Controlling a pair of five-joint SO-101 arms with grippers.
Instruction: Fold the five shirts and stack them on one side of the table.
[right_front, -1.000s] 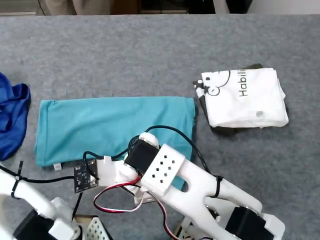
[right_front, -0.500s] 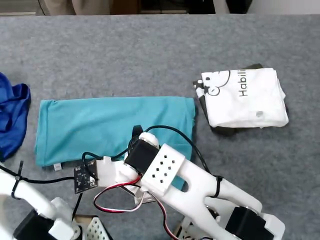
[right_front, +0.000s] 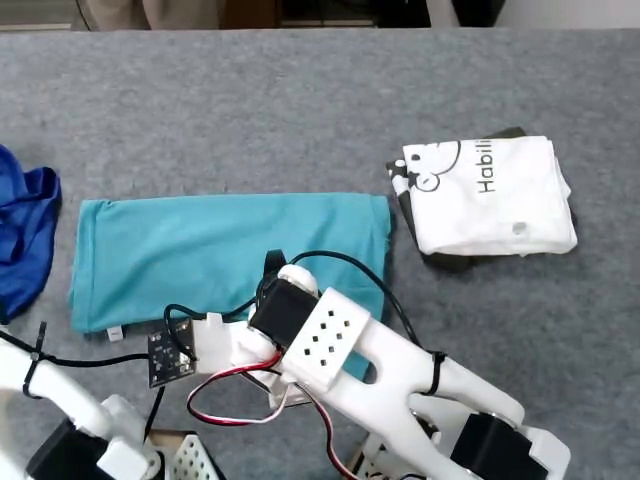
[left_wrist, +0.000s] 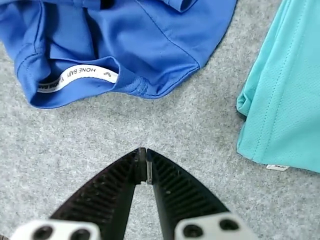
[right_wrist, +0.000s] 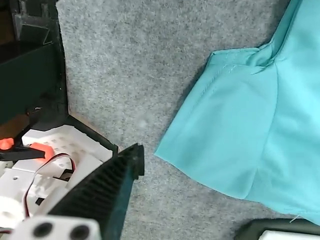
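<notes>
Teal shirt (right_front: 230, 255) lies flat centre-left of the high view, ready for folding; white shirt (right_front: 490, 195) sits folded at right, evidently forming the stack — left gripper (left_wrist: 143, 170) pinched closed and empty near the blue shirt (left_wrist: 125, 40), right gripper (right_wrist: 131, 157) at the teal hem, wide open.

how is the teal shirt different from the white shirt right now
The teal shirt is plain; the white shirt carries black print. The teal shirt lies as a long wide band, while the white shirt is folded into a compact packet. The teal shirt lies directly on the table; the white shirt sits on a dark garment. Both lie flat.
</notes>
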